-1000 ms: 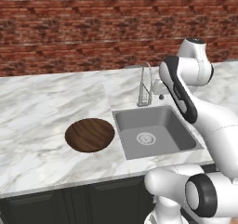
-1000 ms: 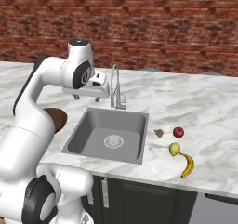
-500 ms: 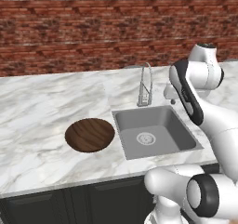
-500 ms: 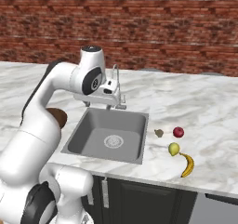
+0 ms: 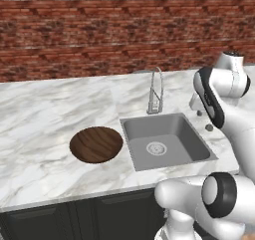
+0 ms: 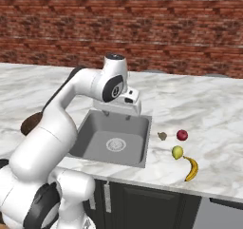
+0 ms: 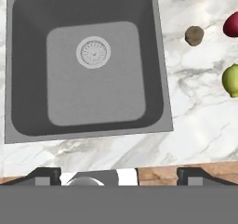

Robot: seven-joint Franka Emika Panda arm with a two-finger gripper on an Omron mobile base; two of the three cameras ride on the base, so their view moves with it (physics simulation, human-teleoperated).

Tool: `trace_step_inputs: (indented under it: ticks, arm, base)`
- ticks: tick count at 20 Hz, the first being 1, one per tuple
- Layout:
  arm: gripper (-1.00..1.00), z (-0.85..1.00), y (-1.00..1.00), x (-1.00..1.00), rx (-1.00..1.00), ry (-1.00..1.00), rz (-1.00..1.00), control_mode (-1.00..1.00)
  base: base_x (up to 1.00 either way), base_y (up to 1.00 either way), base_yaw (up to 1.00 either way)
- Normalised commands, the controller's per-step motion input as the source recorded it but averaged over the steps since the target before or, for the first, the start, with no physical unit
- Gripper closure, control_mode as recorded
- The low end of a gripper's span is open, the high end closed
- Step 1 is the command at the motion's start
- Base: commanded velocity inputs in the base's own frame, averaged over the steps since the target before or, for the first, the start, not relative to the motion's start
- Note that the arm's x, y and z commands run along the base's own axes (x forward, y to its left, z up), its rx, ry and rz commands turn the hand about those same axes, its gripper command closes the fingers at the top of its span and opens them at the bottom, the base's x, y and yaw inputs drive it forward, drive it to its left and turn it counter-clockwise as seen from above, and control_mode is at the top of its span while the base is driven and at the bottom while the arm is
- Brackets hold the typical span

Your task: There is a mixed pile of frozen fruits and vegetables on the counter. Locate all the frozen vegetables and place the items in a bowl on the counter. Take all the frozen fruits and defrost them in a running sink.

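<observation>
Marble bench (image 6: 213, 109) carries the four frozen items untouched beside the sink (image 6: 113, 138); the end effector (image 6: 116, 113), jaws wide and empty, has swung from the faucet toward the beige lump (image 7: 194, 35)

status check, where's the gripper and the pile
Gripper open, empty, above sink. Pile untouched right of sink: beige lump, red fruit, yellow-green oval, banana. Nothing blocking.
</observation>
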Motion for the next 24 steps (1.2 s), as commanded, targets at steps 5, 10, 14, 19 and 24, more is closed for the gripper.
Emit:
trace_step_inputs:
  ticks: [5,10,14,19,24]
  arm:
    - [-1.0,-0.3,-0.56,0.19,0.0,0.04,-0.01,-1.0]
    - [-1.0,-0.3,-0.5,0.31,0.01,0.08,0.0,-1.0]
    - [-1.0,-0.14,-0.32,0.36,0.06,0.08,0.02,-1.0]
    - [-1.0,-0.17,-0.26,0.44,0.02,0.04,0.01,-1.0]
    - [-1.0,-0.27,-0.42,0.3,0.01,0.06,0.0,-1.0]
  base:
    - [0.0,0.0,0.0]
    - [0.0,0.0,0.0]
    - [0.0,0.0,0.0]
    - [0.0,0.0,0.0]
    - [0.0,0.0,0.0]
